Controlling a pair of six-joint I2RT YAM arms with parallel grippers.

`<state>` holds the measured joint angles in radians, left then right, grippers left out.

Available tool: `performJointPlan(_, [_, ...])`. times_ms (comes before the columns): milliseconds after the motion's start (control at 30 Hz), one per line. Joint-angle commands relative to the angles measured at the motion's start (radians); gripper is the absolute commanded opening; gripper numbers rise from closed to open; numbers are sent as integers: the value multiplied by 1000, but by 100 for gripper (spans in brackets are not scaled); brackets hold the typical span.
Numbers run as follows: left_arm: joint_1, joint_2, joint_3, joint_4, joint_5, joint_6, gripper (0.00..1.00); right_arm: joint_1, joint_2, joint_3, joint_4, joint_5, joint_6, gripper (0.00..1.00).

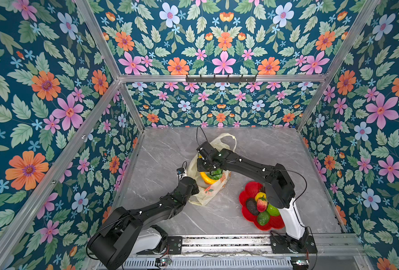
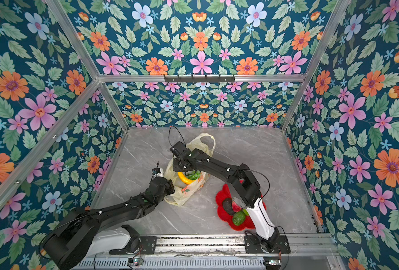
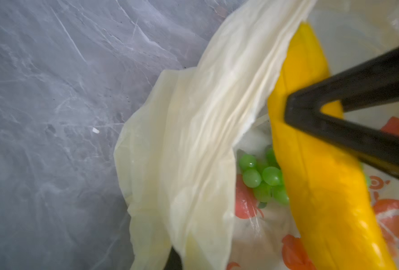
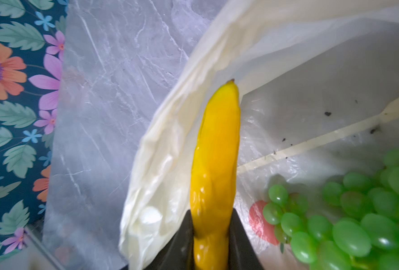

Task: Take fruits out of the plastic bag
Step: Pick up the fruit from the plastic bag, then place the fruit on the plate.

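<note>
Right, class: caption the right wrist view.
Right gripper clamps a yellow toy banana in the crinkly pale-yellow plastic bag, green grape bunch alongside.

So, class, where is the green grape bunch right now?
In a top view the grape bunch lies inside the plastic bag, beside the banana, with the red plate off to its right.

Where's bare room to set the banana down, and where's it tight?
Free: table behind the plate toward the far right corner; the strip between plastic bag and plate; the plate's far lobe. Crowded: plate's near half, packed with fruits under the right arm.
</note>
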<state>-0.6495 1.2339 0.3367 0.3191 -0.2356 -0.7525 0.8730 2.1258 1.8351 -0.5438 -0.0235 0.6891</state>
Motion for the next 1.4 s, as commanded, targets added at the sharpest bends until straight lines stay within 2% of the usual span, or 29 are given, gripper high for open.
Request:
performJointPlan(0, [1, 10, 5, 12, -9, 13, 0, 2, -45, -25, 41, -22, 11, 20])
performJointPlan(267, [2, 20, 52, -26, -36, 49, 0, 4, -122, -86, 55, -67, 10, 20])
performJointPlan(467, [13, 43, 79, -48, -57, 95, 0, 16, -233, -166, 45, -75, -7, 20])
performJointPlan(833, [118, 33, 100, -66, 7, 202, 0, 29, -522, -424, -68, 12, -17, 20])
performJointPlan(1100, [136, 51, 78, -19, 31, 214, 0, 29, -713, -654, -155, 105, 94, 20])
performJointPlan(1367, [137, 64, 63, 6, 48, 201, 0, 29, -798, -792, -146, 179, 259, 20])
